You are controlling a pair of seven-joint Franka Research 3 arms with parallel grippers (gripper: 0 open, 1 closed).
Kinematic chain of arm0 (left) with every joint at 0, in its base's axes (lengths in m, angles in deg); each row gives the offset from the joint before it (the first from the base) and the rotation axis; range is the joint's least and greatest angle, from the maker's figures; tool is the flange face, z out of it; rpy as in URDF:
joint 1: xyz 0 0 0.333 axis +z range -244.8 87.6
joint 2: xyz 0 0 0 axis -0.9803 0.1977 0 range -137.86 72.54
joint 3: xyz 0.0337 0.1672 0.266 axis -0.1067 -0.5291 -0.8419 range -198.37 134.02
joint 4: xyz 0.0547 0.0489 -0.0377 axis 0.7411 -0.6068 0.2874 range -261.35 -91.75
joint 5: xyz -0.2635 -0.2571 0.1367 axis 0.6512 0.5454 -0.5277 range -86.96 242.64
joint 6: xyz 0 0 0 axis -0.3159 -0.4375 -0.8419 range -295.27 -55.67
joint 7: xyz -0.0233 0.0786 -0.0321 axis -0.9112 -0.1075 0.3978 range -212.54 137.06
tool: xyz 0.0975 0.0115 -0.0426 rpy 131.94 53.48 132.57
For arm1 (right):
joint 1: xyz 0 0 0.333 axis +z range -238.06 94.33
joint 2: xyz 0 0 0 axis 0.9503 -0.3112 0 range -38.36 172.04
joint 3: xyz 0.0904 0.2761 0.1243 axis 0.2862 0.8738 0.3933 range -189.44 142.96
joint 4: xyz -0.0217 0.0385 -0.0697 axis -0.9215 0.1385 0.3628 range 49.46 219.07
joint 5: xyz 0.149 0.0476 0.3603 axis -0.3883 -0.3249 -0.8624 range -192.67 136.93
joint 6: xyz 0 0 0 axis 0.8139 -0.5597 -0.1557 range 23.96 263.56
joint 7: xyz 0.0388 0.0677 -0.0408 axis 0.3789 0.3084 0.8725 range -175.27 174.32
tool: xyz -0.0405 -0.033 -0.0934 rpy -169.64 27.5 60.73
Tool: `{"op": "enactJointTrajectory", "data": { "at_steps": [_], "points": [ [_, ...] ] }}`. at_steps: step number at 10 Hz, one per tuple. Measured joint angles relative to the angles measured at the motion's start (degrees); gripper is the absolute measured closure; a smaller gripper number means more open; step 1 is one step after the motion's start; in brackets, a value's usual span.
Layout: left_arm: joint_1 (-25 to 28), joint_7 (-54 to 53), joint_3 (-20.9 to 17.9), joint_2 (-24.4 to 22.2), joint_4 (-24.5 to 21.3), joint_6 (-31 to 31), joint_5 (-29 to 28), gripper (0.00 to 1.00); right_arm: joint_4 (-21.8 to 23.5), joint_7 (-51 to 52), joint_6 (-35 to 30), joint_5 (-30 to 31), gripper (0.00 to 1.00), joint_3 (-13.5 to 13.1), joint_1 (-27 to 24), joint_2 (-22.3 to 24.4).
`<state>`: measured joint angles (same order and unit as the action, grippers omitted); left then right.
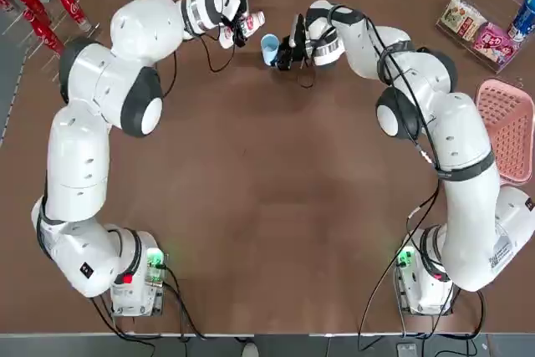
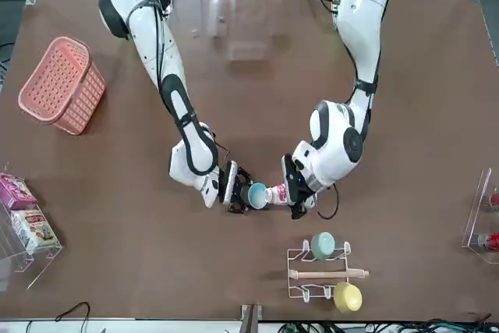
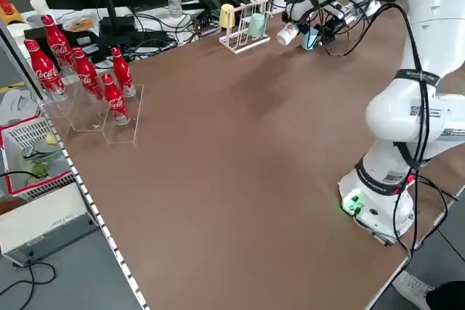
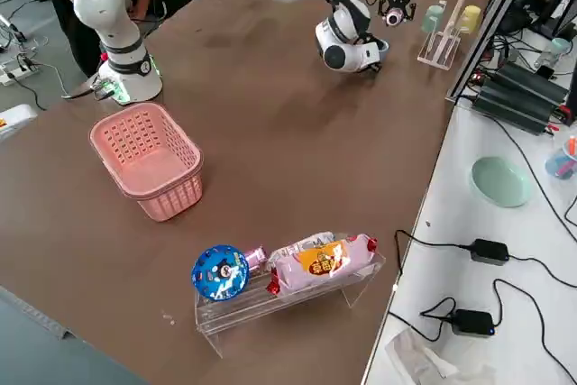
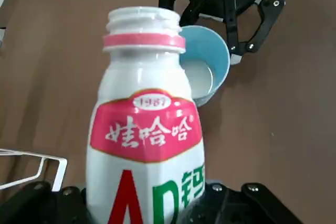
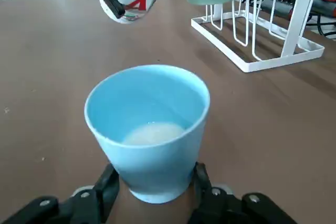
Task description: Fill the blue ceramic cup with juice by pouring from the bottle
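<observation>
Left pincer [image 5: 142,213] clamped one glossy white plastic bottle [image 5: 144,150], tilted beside one smooth sky-blue cup [image 6: 148,129], which the right pincer [image 6: 152,192] gripped on the brown surface [image 1: 276,190].

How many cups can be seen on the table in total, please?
3. The blue ceramic cup is between the right gripper's fingers, beside the bottle. A mint-green cup and a yellow cup hang on the white rack. None seems hidden.

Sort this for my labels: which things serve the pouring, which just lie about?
In use:
small sky-blue ceramic cup, in right gripper
white plastic bottle with red label, in left gripper

Lying about:
white wire rack
pink plastic basket
red cola bottles
</observation>
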<state>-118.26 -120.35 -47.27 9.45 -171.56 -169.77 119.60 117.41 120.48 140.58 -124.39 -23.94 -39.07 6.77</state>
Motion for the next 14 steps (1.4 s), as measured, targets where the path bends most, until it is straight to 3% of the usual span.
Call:
{"op": "enactJointTrajectory", "data": {
  "at_steps": [5, 9, 14],
  "points": [
    [-4.34, 5.40, -4.16, 1.93, 1.00, 0.01, -3.90, 0.60, 0.00, -0.01, 0.04, 0.00, 0.43, -0.01, 0.00, -0.04],
    [-4.37, 5.86, -4.26, 2.80, 1.15, 0.00, -5.37, 0.60, 0.00, -0.01, 0.04, 0.00, 0.43, 0.00, 0.00, -0.04],
    [-5.29, 9.15, -4.44, 3.02, 1.31, 0.01, -11.35, 0.60, 0.00, -0.01, 0.04, 0.00, 0.43, -0.01, 0.00, -0.05]
  ]
}}
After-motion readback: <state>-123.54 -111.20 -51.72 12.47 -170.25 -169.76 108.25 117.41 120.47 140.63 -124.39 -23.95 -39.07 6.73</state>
